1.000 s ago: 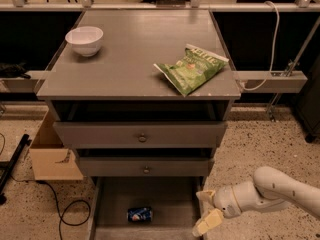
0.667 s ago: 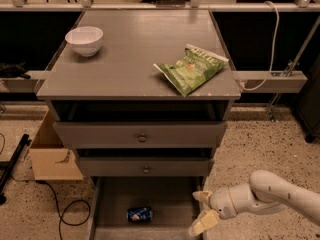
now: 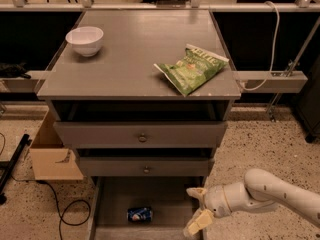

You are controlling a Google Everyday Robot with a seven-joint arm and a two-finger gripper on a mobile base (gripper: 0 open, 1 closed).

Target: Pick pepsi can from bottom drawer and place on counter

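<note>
The can (image 3: 140,214) lies on its side in the open bottom drawer (image 3: 115,201), toward its near end. Just right of it, at the drawer's right wall, the gripper (image 3: 197,209) has its fingers spread and empty. Above, the counter (image 3: 135,49) bears a bowl (image 3: 85,39) far left and a chip bag (image 3: 192,66) right.

Open tray, low overhang
The claw (image 3: 198,208) hangs, fingers spread, at the right wall of the bottom drawer (image 3: 150,194); bare floor lies between it and the pepsi can (image 3: 139,214). The middle drawer (image 3: 115,167) overhangs the rear. On the surface (image 3: 140,49), free room lies between white bowl (image 3: 85,40) and chip bag (image 3: 192,68).
</note>
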